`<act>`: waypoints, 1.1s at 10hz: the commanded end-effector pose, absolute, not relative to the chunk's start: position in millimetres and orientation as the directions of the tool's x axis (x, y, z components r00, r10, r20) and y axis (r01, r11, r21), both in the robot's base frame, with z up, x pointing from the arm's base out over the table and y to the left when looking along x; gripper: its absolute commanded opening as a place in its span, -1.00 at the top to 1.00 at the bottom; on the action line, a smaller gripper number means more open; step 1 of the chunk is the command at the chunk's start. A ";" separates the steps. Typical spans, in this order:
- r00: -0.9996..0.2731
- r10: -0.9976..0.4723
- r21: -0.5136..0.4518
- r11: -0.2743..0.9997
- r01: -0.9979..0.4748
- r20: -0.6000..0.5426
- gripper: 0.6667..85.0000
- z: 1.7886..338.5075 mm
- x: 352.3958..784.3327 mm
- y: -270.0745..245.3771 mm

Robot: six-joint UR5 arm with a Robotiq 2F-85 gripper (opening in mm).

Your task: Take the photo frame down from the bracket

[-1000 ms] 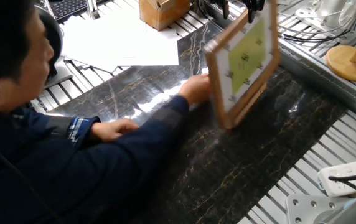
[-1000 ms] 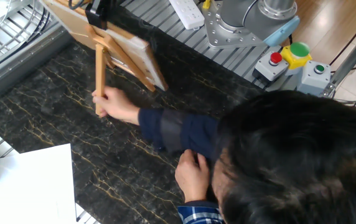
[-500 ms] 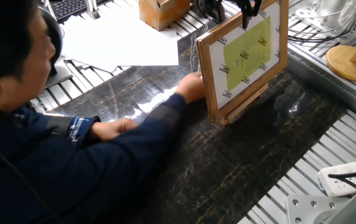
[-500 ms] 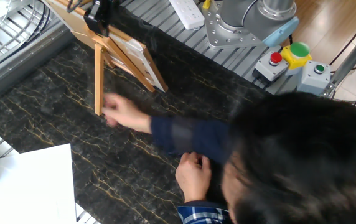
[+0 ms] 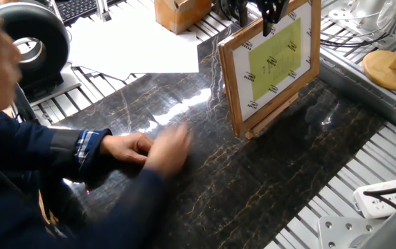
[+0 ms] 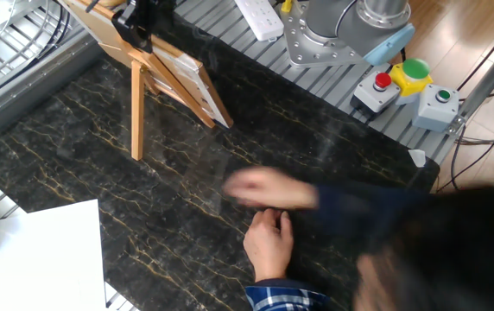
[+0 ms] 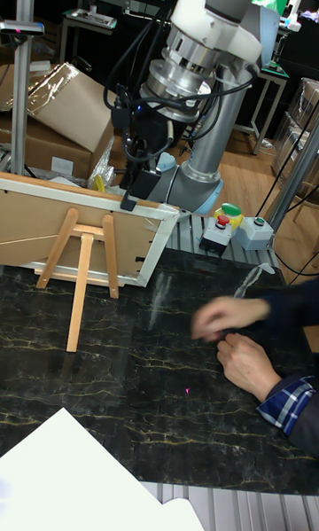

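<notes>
Readable text: none that I can make out.
Photo frame [image 5: 273,63] mat: small black marks, too small to read.

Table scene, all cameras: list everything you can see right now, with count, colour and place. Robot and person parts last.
Light-wood photo frame with yellow-green centre: one, propped upright on the bracket, back of the table.
Light-wood A-shaped bracket: one, behind the frame, on the dark marble table.
White paper sheet: one, beside the marble.
Round wooden base with post: one, off the marble's edge.
White power strip: one, near the robot base.
Button box: red, green buttons.
Gripper: black fingers at frame's top edge.
Person's hands: two, one blurred.
</notes>
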State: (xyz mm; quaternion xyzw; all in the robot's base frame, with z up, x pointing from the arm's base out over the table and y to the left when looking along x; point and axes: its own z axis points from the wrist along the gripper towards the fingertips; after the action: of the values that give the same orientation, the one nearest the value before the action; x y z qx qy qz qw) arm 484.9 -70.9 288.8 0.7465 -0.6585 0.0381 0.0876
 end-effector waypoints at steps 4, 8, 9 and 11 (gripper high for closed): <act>0.007 -0.984 0.085 0.009 -0.996 0.180 -0.26 290.3 481.3 -69.4; -0.031 -0.962 0.141 0.072 -0.987 0.273 -0.29 297.7 463.1 -91.5; -0.037 -0.946 0.112 0.077 -0.991 0.321 -0.29 300.6 469.4 -104.2; -0.036 -0.939 0.064 0.061 -0.996 0.341 -0.29 301.3 482.5 -110.3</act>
State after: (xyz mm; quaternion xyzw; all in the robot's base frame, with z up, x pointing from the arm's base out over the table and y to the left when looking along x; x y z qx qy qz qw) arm 473.4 -100.3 297.9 0.6821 -0.7130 0.0688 0.1472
